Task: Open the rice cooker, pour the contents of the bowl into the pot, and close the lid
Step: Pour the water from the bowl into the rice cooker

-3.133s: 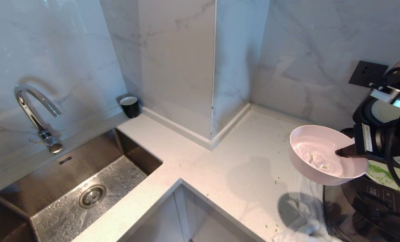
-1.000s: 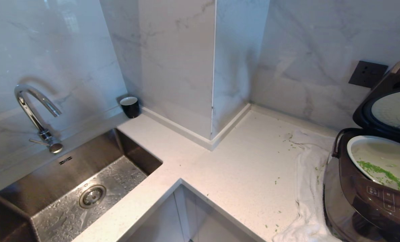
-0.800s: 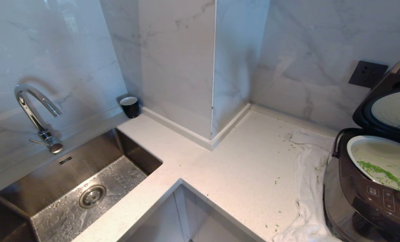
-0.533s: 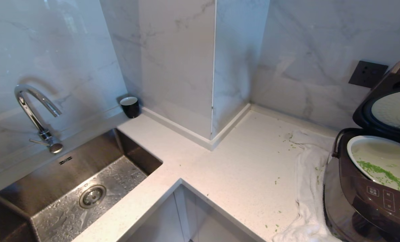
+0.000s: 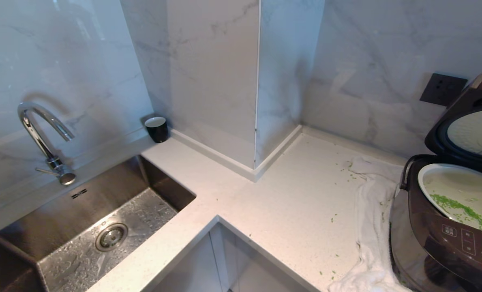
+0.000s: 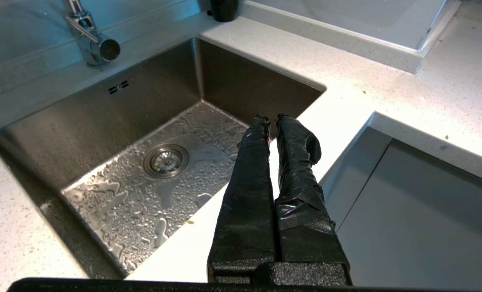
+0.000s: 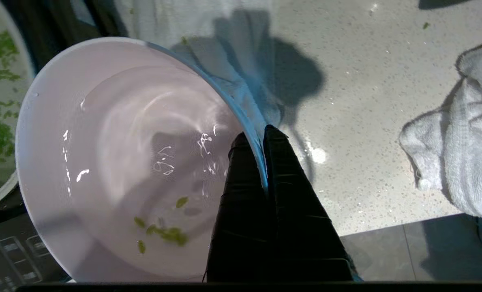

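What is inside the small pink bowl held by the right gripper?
A few green chopped bits cling to the pink bowl's inside. The right gripper, pinching the rim, covers a strip of it.

The right gripper (image 7: 260, 140) has its jaws pinched tight on the rim of the bowl (image 7: 115, 154), one finger inside and one outside. The left gripper (image 6: 270, 121) hangs idle with its jaws together, gripping nothing.

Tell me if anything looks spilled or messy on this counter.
Yes. Green chopped bits lie scattered on the white countertop and on the crumpled white towel beside the open rice cooker, outside its pot. A few bits also cling inside the pink bowl that the right hand grips.
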`<state>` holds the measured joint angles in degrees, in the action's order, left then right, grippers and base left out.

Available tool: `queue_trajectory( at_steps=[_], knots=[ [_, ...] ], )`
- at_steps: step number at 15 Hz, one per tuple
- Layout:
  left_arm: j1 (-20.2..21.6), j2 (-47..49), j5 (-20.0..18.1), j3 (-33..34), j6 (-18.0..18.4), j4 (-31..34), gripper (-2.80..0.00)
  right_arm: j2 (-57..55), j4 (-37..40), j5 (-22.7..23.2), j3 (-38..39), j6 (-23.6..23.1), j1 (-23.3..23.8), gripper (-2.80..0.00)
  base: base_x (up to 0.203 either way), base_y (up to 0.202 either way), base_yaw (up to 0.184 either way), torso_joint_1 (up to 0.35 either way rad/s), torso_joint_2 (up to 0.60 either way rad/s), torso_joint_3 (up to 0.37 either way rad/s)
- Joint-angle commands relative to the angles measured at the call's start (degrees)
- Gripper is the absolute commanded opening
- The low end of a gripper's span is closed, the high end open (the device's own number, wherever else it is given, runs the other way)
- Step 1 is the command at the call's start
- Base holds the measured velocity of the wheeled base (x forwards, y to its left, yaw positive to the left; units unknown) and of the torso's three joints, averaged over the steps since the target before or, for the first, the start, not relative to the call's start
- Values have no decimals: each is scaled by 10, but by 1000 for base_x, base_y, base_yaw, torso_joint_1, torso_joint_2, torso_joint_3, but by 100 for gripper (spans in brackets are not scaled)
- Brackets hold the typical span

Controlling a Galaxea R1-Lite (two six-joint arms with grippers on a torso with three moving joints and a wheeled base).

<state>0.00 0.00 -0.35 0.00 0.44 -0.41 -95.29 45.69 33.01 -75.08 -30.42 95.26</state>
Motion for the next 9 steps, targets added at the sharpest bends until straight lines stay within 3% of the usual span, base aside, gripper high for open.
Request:
queue_trajectory(
  at_steps=[1,5,9],
  knots=[
    [0,1,0,2,0,0,-280,-43,3,2,-10,-4,23,-280,0,0,0,0,0,0],
    [0,1,0,2,0,0,-280,-108,2,0,-25,-17,66,-280,0,0,0,0,0,0],
    [0,1,0,2,-1,0,-280,-150,-21,-8,-20,-19,79,-280,0,0,0,0,0,0]
  ],
)
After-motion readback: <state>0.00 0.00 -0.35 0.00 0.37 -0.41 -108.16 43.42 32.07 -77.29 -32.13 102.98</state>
